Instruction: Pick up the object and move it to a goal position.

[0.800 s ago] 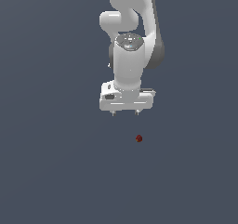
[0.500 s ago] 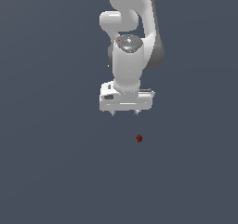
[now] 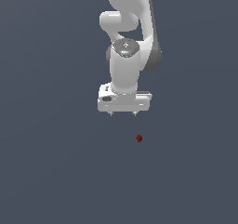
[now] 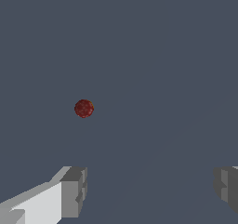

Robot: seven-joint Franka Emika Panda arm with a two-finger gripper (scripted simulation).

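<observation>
My gripper (image 3: 123,113) hangs released, fingers (image 4: 73,192) spread and cropped; the object (image 3: 139,138) sits apart at five o'clock.

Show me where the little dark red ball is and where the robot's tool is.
dark red ball (image 4: 84,108), wrist view, on the middle of its round face.
dark red ball (image 3: 139,138), exterior view, on its centre.
tool (image 3: 123,113), exterior view, midway between its two fingertips, which stand apart.

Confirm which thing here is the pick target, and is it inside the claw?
Only one candidate: the dark red ball, tiny beside the white claw. It sits apart from the open claw, toward the exterior view's right, not between the fingers.
</observation>
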